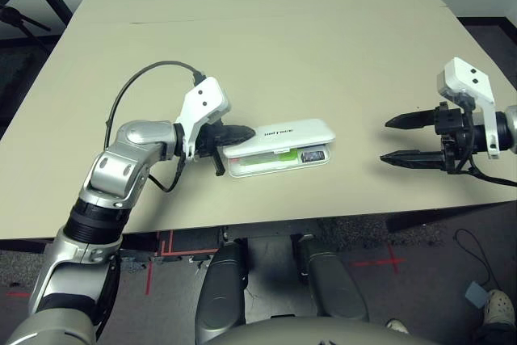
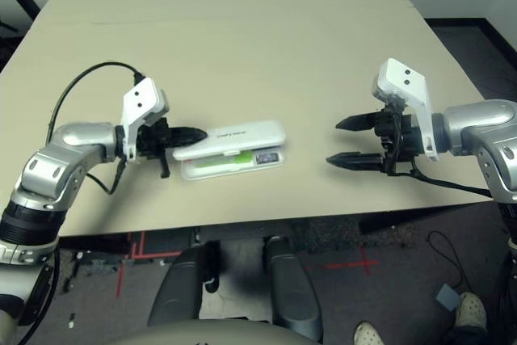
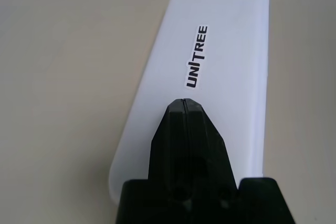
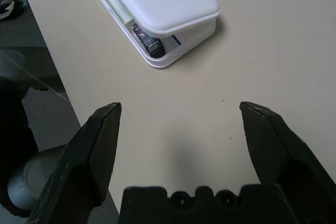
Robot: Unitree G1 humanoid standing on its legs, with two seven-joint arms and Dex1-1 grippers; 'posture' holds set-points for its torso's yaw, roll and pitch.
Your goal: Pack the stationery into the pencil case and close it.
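pencil case [image 1: 279, 145] sits near the front edge of the table [image 1: 266, 30], lid down most of the way but still ajar, w/ a gap along the front. green end of the white stick [image 1: 260, 164] and a small dark piece [image 4: 148, 43] show through the gap. left gripper [image 1: 239, 132] has fingers pressed together, tip on the lid's left end, probably touching. right gripper [image 1: 392, 140] is well apart to the right, jaws wide, holding nothing.

pencil case [image 1: 279, 145] near table [image 1: 266, 30] front edge, stationery [image 1: 279, 158] inside
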